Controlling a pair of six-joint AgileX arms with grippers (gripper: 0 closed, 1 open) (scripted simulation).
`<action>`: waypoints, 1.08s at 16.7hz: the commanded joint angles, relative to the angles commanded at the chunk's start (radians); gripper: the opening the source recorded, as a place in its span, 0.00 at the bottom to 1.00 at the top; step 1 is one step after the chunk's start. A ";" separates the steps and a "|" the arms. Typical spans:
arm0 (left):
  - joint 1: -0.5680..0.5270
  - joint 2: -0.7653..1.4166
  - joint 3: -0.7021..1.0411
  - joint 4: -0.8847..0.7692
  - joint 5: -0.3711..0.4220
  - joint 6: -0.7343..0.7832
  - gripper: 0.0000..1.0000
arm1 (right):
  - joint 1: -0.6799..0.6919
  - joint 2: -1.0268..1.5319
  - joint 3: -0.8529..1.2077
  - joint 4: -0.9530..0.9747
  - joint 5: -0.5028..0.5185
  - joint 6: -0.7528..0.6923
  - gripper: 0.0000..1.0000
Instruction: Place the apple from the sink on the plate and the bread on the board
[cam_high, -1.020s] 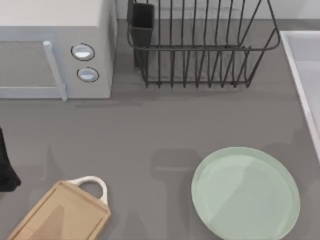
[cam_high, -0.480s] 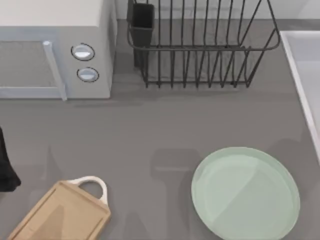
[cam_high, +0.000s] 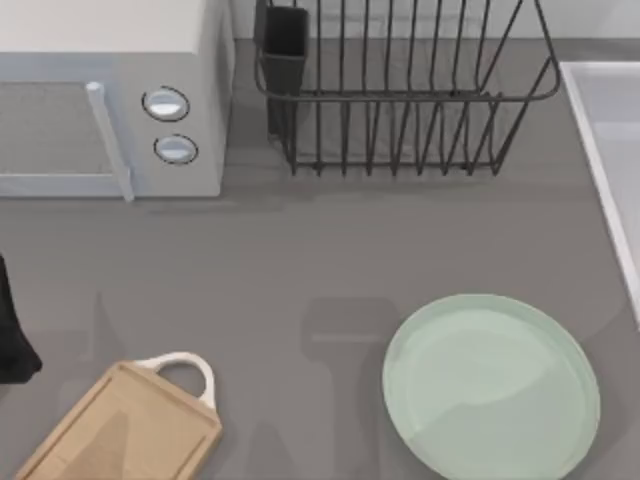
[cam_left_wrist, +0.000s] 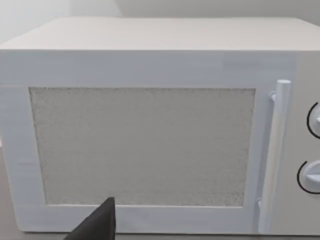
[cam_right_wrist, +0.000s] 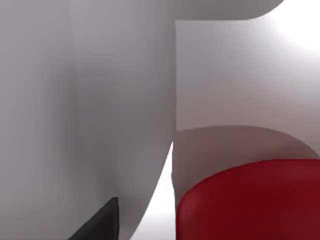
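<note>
Grey table (cam_high: 300, 270): mint plate (cam_high: 490, 385) bare. Our right wrist view adds a glossy red apple (cam_right_wrist: 250, 200) against the sink (cam_right_wrist: 125, 100); finger spread unclear.

Bare plate (cam_high: 490, 385); red apple (cam_right_wrist: 250, 202) against sink wall (cam_right_wrist: 120, 110).

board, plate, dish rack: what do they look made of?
Board: looks like light wood, matte tan with faint grain, and a white loop handle, possibly plastic. Plate: smooth pale mint, soft sheen, so glazed ceramic or plastic. Dish rack: thin dark wires, likely coated metal.
</note>
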 joint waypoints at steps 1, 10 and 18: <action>0.000 0.000 0.000 0.000 0.000 0.000 1.00 | 0.000 0.022 -0.013 0.029 0.000 0.000 1.00; 0.000 0.000 0.000 0.000 0.000 0.000 1.00 | -0.001 0.044 -0.026 0.054 0.000 0.001 0.70; 0.000 0.000 0.000 0.000 0.000 0.000 1.00 | -0.001 0.044 -0.026 0.054 0.000 0.001 0.10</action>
